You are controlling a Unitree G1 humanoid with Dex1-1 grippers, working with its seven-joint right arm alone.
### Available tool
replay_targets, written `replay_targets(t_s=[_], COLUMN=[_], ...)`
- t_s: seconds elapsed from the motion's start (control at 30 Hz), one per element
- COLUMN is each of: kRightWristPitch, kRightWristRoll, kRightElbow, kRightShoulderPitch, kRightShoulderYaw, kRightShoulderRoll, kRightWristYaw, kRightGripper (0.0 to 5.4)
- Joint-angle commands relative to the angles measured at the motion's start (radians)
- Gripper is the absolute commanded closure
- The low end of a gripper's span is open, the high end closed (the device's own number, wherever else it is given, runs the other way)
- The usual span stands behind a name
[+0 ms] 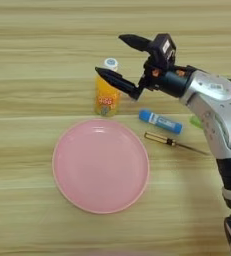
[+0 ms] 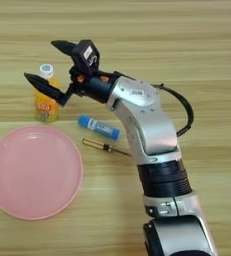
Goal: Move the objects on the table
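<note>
On the left side of the table point(image 1: 27, 30) lies a round pink plate point(image 1: 101, 165), close to the near edge. Just past its far rim stands a small orange-drink bottle point(image 1: 106, 98) with a white cap, upright. The gripper point(image 1: 115, 57) hangs right by the bottle, with its two black fingers spread wide apart. One finger point(image 1: 118, 82) points across in front of the top part of the bottle, and the other finger point(image 1: 135, 42) sticks out farther back. The fingers are not closed on anything, but I cannot tell if the near one touches the bottle. To the right of the bottle, a blue glue-stick tube point(image 1: 160, 121) lies flat on the wood. Just nearer than the tube lies a thin screwdriver point(image 1: 173, 143) with a dark and yellow handle. At the right, the silver arm point(image 2: 147, 125) reaches in from the near edge.
</note>
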Motion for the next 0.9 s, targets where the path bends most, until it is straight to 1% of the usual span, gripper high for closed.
replay_targets(t_s=[0.03,0.2,0.37,0.6,0.9], kRightWristPitch=[-0.027,0.008,0.024,0.001,-0.043], kRightWristRoll=[-0.024,-0.032,-0.040,-0.075,-0.147], kRightElbow=[0.026,0.073,0.138,0.258,0.395], kRightShoulderPitch=[-0.102,-0.114,-0.119,-0.128,-0.151], kRightShoulderYaw=[-0.024,-0.015,0.011,0.045,0.070], kRightShoulderRoll=[-0.007,-0.006,0.017,0.047,0.070], kRightWristYaw=[-0.072,-0.097,-0.105,-0.113,-0.144], kRightGripper=[0.03,0.03,0.03,0.03,0.03])
